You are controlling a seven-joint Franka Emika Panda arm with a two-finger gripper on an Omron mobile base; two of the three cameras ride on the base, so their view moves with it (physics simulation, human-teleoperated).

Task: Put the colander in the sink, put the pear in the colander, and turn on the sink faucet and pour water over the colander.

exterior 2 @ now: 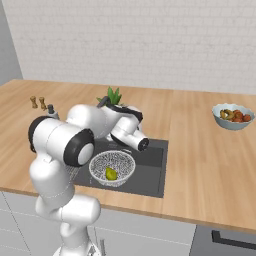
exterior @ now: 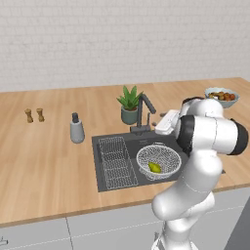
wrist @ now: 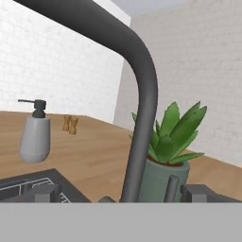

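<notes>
The white-silver mesh colander (exterior: 158, 160) (exterior 2: 112, 167) sits in the right half of the dark sink (exterior: 113, 141) (exterior 2: 152, 167). The yellow-green pear (exterior: 154, 167) (exterior 2: 111, 174) lies inside it. Behind the basin stands the dark faucet (exterior: 143, 111), its spout angled to the right. My gripper (exterior: 158, 125) (wrist: 122, 196) is open and empty, level with the stem and just right of it. In the hand view the faucet (wrist: 142, 118) rises close ahead, in line with the gap between my fingertips (wrist: 45, 193). A short dark lever (wrist: 171, 186) stands beside its base.
A flat wire rack (exterior: 117, 163) lies in the sink's left half. A potted plant (exterior: 129, 105) (wrist: 168, 142) stands right behind the faucet. Left of the sink are a grey soap dispenser (exterior: 76, 129) (wrist: 35, 134) and two small shakers (exterior: 34, 115). A fruit bowl (exterior: 222, 96) (exterior 2: 232, 116) sits far right.
</notes>
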